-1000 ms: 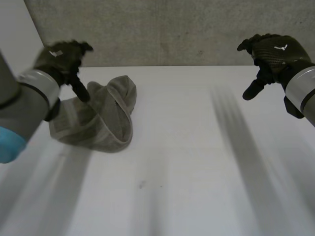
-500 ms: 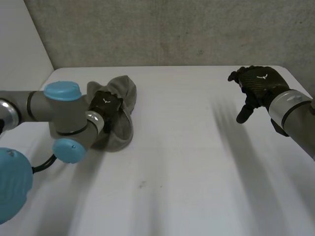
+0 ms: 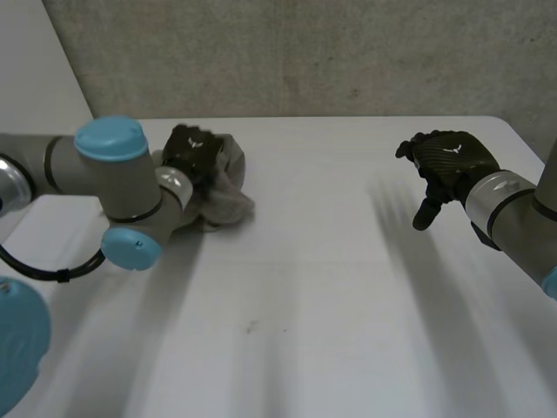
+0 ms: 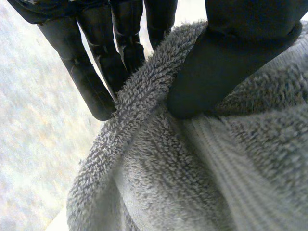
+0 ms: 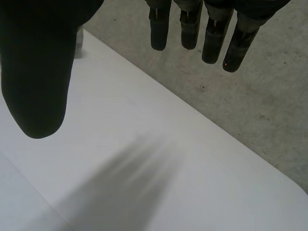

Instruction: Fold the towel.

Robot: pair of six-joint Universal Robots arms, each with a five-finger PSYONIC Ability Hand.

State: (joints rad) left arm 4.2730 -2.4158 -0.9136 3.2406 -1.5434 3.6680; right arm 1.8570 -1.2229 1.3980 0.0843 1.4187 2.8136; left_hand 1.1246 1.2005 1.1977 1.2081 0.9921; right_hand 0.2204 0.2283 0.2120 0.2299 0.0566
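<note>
Head view: grey terry-cloth towel (image 3: 224, 198) hangs bunched from the left robot hand over the left of the white worktop (image 3: 305, 287), near the back edge. The left robot hand (image 3: 190, 150) is at the top of the towel, with the left arm (image 3: 104, 178) bent in front of it. The right robot hand (image 3: 448, 161) hovers above the bare right side, well apart from the towel, fingers hanging loose and apart. Left wrist view: left robot hand (image 4: 236, 48) is clamped on a thick fold of the towel (image 4: 159, 183), thumb pressed on one face and fingers (image 4: 96, 82) on the other, cloth bulging out below the pinch. Right wrist view: right robot hand (image 5: 38, 72) is spread, thumb clear of the fingers (image 5: 192, 24), nothing in it; worktop (image 5: 168, 183) under the palm, grey concrete wall (image 5: 250, 96) beyond the fingertips.
</note>
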